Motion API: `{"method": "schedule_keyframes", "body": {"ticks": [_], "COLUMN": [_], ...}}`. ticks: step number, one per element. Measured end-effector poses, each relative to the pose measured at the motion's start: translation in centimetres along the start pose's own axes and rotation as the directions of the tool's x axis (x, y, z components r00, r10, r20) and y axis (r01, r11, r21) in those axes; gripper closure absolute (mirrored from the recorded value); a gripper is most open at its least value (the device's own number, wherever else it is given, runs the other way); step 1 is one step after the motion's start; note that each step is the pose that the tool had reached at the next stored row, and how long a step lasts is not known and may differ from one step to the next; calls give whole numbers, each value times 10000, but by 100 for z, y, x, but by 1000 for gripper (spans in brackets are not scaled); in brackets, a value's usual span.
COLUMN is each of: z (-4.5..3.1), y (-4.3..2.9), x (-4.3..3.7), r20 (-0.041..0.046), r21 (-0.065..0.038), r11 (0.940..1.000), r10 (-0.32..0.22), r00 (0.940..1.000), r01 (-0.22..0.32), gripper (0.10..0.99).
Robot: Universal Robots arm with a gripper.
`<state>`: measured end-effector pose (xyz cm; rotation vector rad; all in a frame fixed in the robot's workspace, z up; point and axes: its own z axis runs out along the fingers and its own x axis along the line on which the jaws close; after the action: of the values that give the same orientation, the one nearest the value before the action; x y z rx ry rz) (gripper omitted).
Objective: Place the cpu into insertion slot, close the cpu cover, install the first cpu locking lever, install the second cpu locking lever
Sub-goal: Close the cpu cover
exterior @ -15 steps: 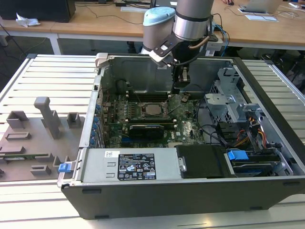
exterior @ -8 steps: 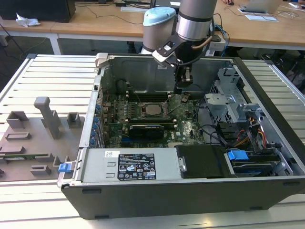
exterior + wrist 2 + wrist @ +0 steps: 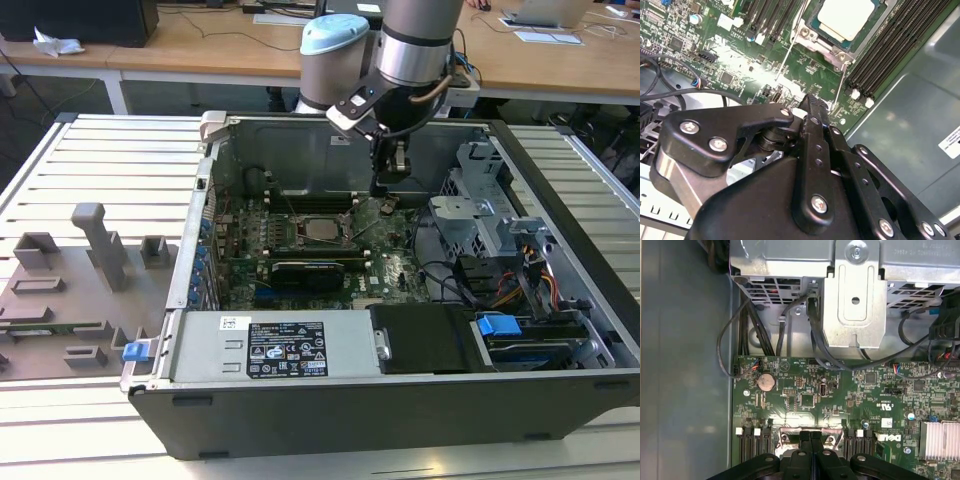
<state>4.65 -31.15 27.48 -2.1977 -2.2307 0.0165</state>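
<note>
The cpu (image 3: 847,17), a square chip with a silver top, lies in the insertion slot (image 3: 322,228) on the green board inside the open case. The cpu cover (image 3: 812,39), a thin metal frame, lies around the chip. Two thin wire locking levers (image 3: 786,54) (image 3: 841,82) run from the socket's corners toward my gripper. My gripper (image 3: 810,100) (image 3: 811,436) (image 3: 383,192) hangs low over the board just beside the socket, on the exterior view's right of it. Its black fingers (image 3: 802,445) are pressed together, with nothing seen between them. The tip sits close to the end of one lever.
Long black memory slots (image 3: 890,50) flank the socket. A metal drive cage (image 3: 855,300) with black cables (image 3: 740,335) stands beyond the board's edge. A black graphics card (image 3: 310,272) and the power supply (image 3: 270,345) lie toward the case front. Grey fixtures (image 3: 80,270) sit outside the case.
</note>
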Motion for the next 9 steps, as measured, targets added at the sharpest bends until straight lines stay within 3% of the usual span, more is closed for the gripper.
{"method": "schedule_keyframes", "body": {"ticks": [9], "z": [23], "y": [98], "x": [-2], "r20": [1], "r21": [5], "r11": [10000], "r10": [0], "r00": [10000], "r01": [0], "gripper": [980]}}
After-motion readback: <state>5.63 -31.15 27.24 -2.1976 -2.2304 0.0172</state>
